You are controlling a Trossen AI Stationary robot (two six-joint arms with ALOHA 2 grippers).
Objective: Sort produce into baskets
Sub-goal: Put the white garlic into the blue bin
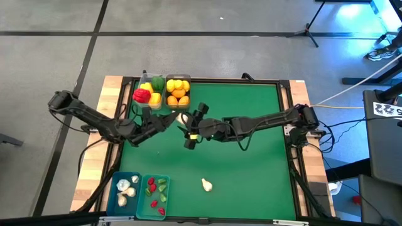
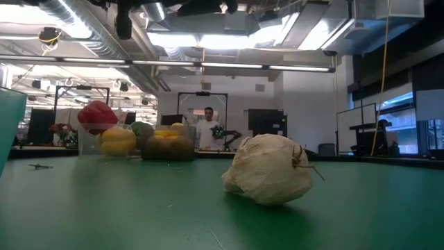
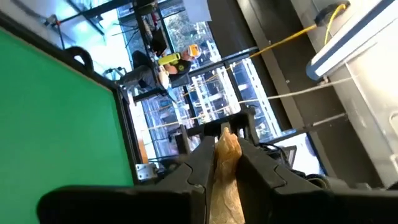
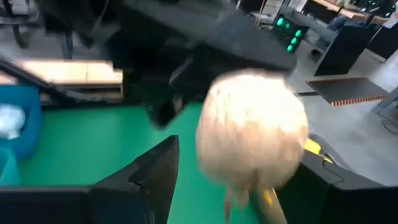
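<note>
My left gripper (image 1: 178, 118) is above the table's middle, shut on a white garlic bulb (image 3: 226, 163). My right gripper (image 1: 193, 127) is open and faces it from the right. That bulb (image 4: 252, 134) shows close in front of the right gripper, between its spread fingers. A second garlic bulb (image 1: 206, 184) lies on the green mat near the front; it also shows in the low view (image 2: 269, 177). Two clear baskets stand at the far edge, one with bell peppers (image 1: 149, 93), one with lemons and oranges (image 1: 178, 91). Two teal baskets stand at the near left, one with garlic (image 1: 125, 188), one with chilies (image 1: 157, 193). My left gripper pinches the garlic bulb's papery neck between its two fingers. The fingers come about level from the table's left. The bulb is lifted clear of the mat. My right gripper's fingers (image 4: 152, 171) stand on either side of the bulb; I cannot tell whether they touch it.
The green mat (image 1: 251, 163) is bare to the right. A raised black frame (image 1: 286, 113) borders it. In the room beyond the table, a person (image 2: 208, 125) stands far off.
</note>
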